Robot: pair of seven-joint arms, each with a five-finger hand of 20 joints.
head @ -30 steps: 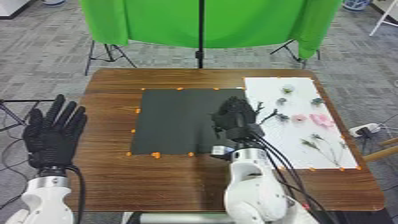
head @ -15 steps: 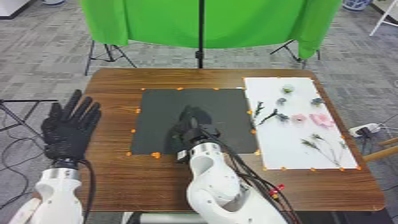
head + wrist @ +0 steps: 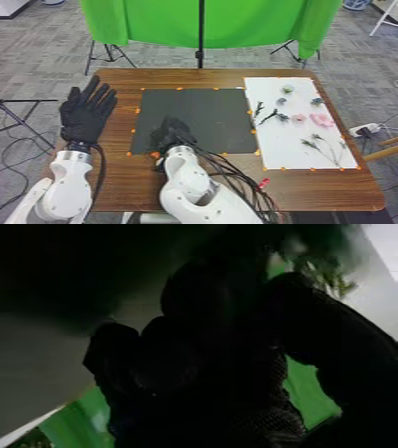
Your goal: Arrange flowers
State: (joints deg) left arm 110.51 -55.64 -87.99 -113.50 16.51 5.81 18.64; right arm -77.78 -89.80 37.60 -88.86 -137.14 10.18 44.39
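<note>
In the head view, my right hand (image 3: 171,133) is over the lower left part of the black sheet (image 3: 213,107). The right wrist view shows my right hand (image 3: 195,359) with its fingers and thumb curled together round a blurred leafy green sprig (image 3: 333,276), its shape partly hidden by the glove. My left hand (image 3: 87,115), fingers straight and spread, is at the table's left edge. On the white sheet (image 3: 282,145) lie two dark leafy sprigs (image 3: 267,116), pink flowers (image 3: 322,120), small bluish flowers (image 3: 282,101), a pale bloom (image 3: 288,89) and thin green stems (image 3: 318,145).
Orange tabs (image 3: 155,154) line the edges of both sheets on the brown table (image 3: 115,192). Cables with a red connector (image 3: 264,183) run along the right arm over the front of the table. A green cloth (image 3: 249,25) hangs behind.
My right hand has moved left from the black sheet's right edge to its lower left part. The left hand has moved right and a little farther forward, still spread.
</note>
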